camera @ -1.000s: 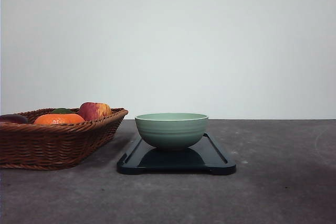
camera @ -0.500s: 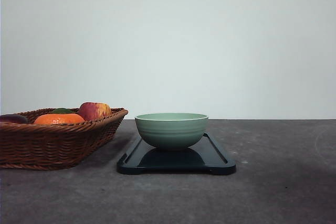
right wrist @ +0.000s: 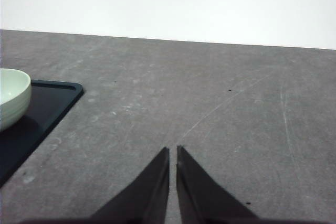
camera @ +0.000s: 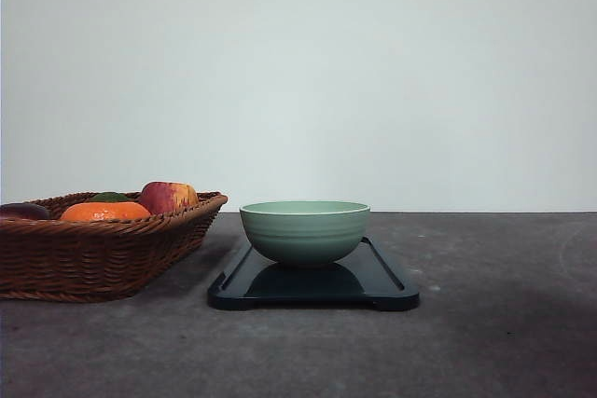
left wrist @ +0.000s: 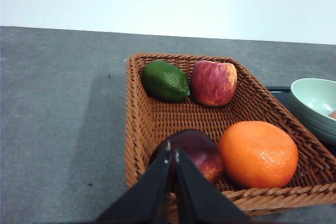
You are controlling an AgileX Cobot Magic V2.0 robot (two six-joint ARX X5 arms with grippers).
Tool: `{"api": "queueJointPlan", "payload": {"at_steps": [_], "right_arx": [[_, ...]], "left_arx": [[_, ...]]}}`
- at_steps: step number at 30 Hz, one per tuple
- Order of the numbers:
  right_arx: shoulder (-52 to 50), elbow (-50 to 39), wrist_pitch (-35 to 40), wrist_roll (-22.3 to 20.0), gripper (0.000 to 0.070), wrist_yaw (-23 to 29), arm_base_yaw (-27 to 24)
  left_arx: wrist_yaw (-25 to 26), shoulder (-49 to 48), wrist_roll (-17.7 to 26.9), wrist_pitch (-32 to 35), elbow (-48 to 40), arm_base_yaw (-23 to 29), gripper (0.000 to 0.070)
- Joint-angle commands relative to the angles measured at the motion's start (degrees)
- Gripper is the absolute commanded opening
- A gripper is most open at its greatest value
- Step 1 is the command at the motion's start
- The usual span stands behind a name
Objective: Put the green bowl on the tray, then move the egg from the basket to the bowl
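The green bowl stands upright on the dark tray at mid-table, to the right of the wicker basket. In the left wrist view a small reddish-brown sliver, apparently the egg, shows inside the bowl at the frame's edge. My left gripper is shut and empty, over the basket's near rim. My right gripper is shut with nothing in it, above bare table to the right of the tray and bowl.
The basket holds a red-yellow apple, an orange, a green fruit and a dark red-purple fruit just behind my left fingertips. Grey table stretches to the right of the tray. A white wall backs the table.
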Motion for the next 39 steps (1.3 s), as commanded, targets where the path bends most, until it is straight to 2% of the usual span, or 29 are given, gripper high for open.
{"api": "queueJointPlan", "payload": {"at_steps": [1, 39], "right_arx": [[0.0, -0.2, 0.7, 0.7, 0.0017, 0.2, 0.0], [0.0, -0.2, 0.7, 0.7, 0.0017, 0.2, 0.0]], "left_arx": [[0.0, 0.0, 0.4, 0.6, -1.1, 0.1, 0.0], [0.0, 0.0, 0.4, 0.6, -1.1, 0.1, 0.0]]}}
